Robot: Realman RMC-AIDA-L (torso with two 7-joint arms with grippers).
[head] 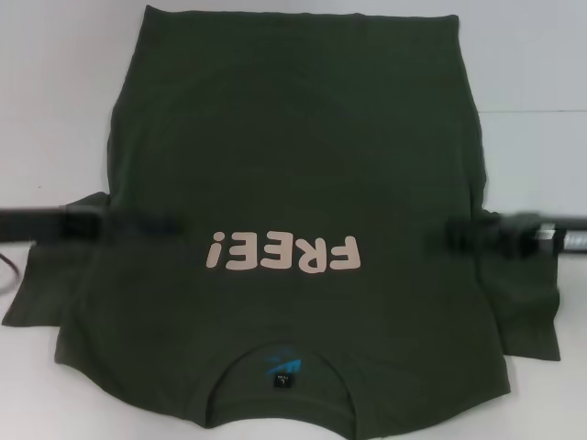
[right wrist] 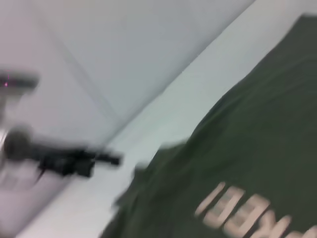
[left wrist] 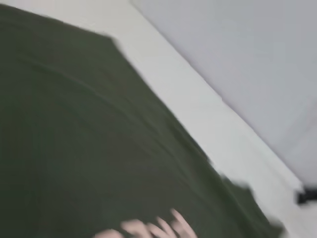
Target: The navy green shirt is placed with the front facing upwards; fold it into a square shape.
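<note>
The navy green shirt (head: 293, 165) lies flat and front up on the white table (head: 55, 110), collar toward me. Its pale pink "FREE!" print (head: 284, 252) reads upside down, and the black neck label (head: 282, 371) with a blue mark sits in the collar. My left gripper (head: 170, 225) is blurred over the shirt's left side by the sleeve (head: 46, 284). My right gripper (head: 451, 234) is blurred over the right side by the other sleeve (head: 532, 312). The shirt (left wrist: 89, 148) and print (left wrist: 148, 229) show in the left wrist view. The shirt (right wrist: 247, 148) also shows in the right wrist view.
Bare white table surrounds the shirt on the left, right and far side. A dark cable (head: 9, 266) hangs at the left edge. A seam line (head: 532, 112) crosses the table at the right. The right wrist view shows the other arm's gripper (right wrist: 64, 159) far off.
</note>
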